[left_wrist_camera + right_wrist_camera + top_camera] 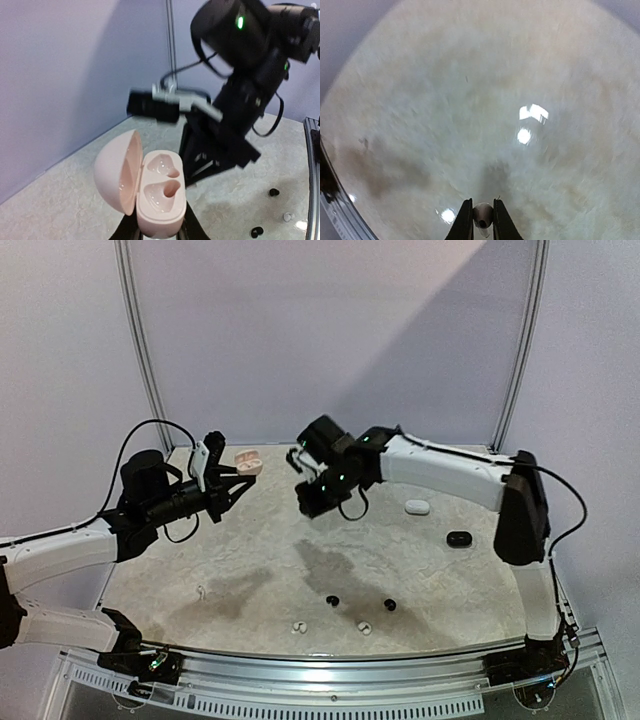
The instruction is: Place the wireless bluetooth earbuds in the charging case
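Note:
My left gripper (228,476) (157,231) is shut on the base of a pale pink charging case (247,463) (159,194). It holds the case above the table with the lid swung open to the back and both wells bare. My right gripper (297,462) (483,211) hangs just right of the case, shut on a small pale earbud (483,215) pinched between its black fingers (465,220). In the left wrist view, the right arm (235,100) looms blurred behind the case. Loose earbuds lie on the near table: two black (332,600) (389,605) and two white (297,627) (364,628).
A shut white case (417,507) and a shut black case (458,539) lie at the right of the marbled table (440,580). A small white piece (201,591) lies near the left edge. A grey backdrop wall (330,330) rises behind.

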